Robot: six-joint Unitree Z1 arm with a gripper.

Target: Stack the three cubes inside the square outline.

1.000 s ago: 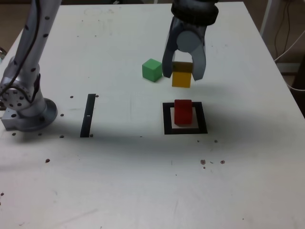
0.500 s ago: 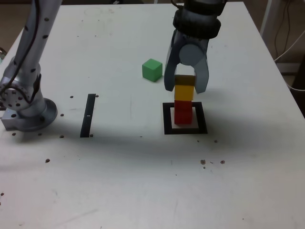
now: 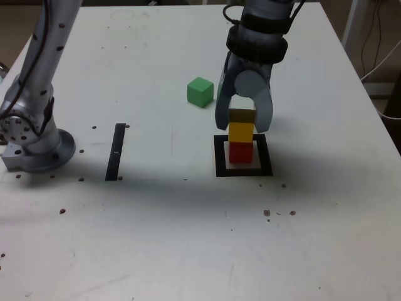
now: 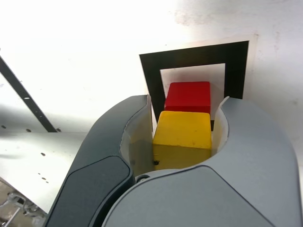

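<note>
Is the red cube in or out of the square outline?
In: the red cube sits within the black border of the square outline, with white margin showing beside it.

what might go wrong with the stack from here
The gripper holds the yellow cube over the red cube, and in the wrist view the two look offset, so if that is real the yellow one might tip when let go.

The jaws sit close on both sides of the yellow cube, so opening unevenly could drag it sideways.

The green cube is near the gripper in the exterior view; a sideways swing down low might knock it.
</note>
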